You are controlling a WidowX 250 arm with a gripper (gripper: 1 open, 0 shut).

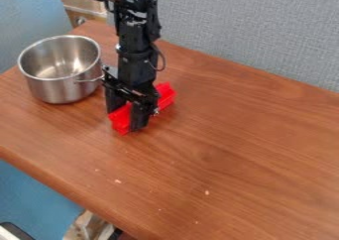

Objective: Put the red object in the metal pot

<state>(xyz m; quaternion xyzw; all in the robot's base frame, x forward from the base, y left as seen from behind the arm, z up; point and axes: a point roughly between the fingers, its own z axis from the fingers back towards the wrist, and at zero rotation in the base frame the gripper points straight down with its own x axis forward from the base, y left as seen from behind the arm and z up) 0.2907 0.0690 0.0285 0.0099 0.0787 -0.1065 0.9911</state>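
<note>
The gripper (131, 112) pointed down with its fingers clamped on the red block (147, 105) on the counter (225, 135), just beside the pot (58, 68).

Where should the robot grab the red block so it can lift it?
Grab the red block around its middle, coming straight down from above. It is a long bar lying flat on the table, so its two long sides are narrow enough to pinch, and holding the middle should keep it level. The gripper already stands over it like that, with the pot close by.
</note>
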